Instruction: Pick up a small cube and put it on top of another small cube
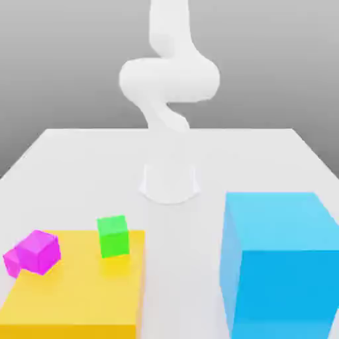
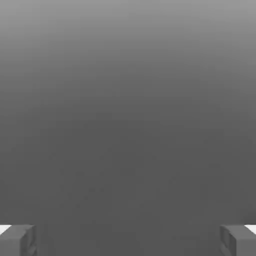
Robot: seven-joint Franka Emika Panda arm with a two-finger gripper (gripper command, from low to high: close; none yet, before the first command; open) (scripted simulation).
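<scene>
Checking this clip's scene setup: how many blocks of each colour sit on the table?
Green cube: 1
Magenta blocks: 2
Yellow flat slab: 1
Big sky-blue block: 1
Total: 5

Open white table (image 1: 79, 152) around arm base (image 1: 170, 182); front crowded: big blue block (image 1: 281, 265) at exterior view's right, yellow slab (image 1: 79, 291) at left carrying green cube (image 1: 113, 236) and one of 2 touching magenta cubes (image 1: 33, 253), the other beside slab's left edge.
</scene>
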